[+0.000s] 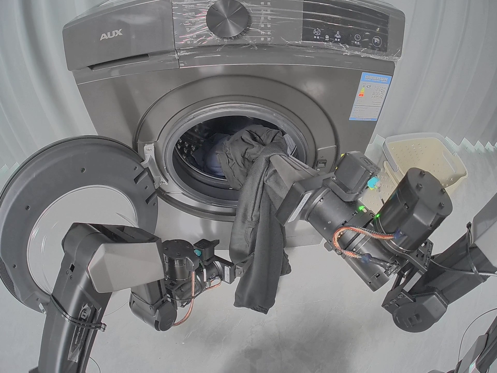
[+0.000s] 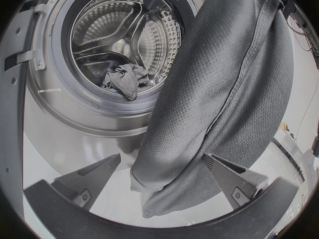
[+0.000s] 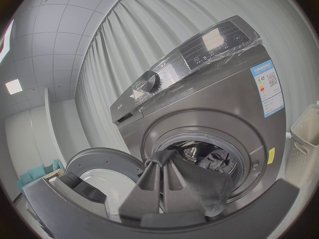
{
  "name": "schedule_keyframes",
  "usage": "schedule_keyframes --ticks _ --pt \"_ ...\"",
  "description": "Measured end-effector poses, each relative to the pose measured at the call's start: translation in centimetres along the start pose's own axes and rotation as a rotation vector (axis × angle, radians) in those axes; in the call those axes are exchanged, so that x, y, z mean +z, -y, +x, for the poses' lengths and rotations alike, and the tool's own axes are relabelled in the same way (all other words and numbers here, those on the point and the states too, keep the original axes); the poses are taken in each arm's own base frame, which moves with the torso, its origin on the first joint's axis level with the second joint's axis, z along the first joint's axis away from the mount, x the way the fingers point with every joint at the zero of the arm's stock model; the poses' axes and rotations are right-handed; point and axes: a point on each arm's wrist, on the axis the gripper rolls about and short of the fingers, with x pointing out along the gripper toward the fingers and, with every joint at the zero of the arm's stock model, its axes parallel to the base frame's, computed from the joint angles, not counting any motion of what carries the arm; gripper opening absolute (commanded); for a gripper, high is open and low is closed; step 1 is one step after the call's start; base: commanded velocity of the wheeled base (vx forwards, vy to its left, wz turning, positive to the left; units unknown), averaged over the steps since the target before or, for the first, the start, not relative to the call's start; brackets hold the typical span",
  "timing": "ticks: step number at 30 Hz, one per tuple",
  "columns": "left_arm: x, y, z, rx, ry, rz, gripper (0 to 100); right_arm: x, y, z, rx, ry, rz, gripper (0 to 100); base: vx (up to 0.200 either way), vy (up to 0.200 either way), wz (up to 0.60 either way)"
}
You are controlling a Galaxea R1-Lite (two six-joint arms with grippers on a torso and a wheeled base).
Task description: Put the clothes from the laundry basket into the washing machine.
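A dark grey garment [image 1: 256, 224] hangs in front of the drum opening of the washing machine [image 1: 233, 79], its top in my right gripper and its tail near the floor. My right gripper [image 1: 274, 159] is shut on its upper part at the opening, the fingers [image 3: 156, 180] pinching the cloth [image 3: 199, 183]. My left gripper [image 1: 238, 271] sits low beside the hanging tail. It is open, and the garment [image 2: 216, 83] drapes between its fingers [image 2: 99, 170]. A smaller grey cloth [image 2: 126, 78] lies crumpled inside the drum.
The round washer door [image 1: 77, 192] is swung open to the left, just above my left arm. A cream laundry basket [image 1: 422, 154] stands on the floor right of the machine, with no clothes visible in it. Bare grey floor lies in front.
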Motion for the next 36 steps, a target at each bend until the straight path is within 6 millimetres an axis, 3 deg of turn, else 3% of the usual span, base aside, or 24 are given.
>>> schedule_keyframes --ticks 24,36 --pt "1.1 -3.2 -0.9 0.069 0.022 -0.011 100 0.0 0.5 0.1 -0.014 -0.002 -0.006 0 0.000 0.000 0.00" --pt "1.2 0.0 -0.2 -0.003 0.028 0.004 100 0.0 0.5 0.1 -0.015 0.000 -0.005 0 0.000 0.000 0.00"
